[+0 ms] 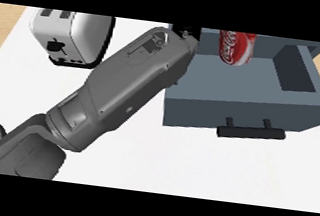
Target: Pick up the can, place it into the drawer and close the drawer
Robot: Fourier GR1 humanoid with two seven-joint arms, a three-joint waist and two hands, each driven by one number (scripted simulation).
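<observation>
A red cylindrical metal can carries white lettering. The boxy open drawer is blue-grey with a black bar handle. At far left, a silver-and-white toaster has black trim. The grey forearm crosses a white countertop.

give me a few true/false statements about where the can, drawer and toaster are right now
1. The can is red. True.
2. The drawer is pushed fully shut. False: it stands open, its inside showing behind the front panel.
3. A toaster sits at the far left of the white counter. True.
4. The can lies on the counter in front of the drawer's handle. False: it shows at the drawer's far end.
5. The forearm comes in from the view's lower right. False: from the lower left.
</observation>
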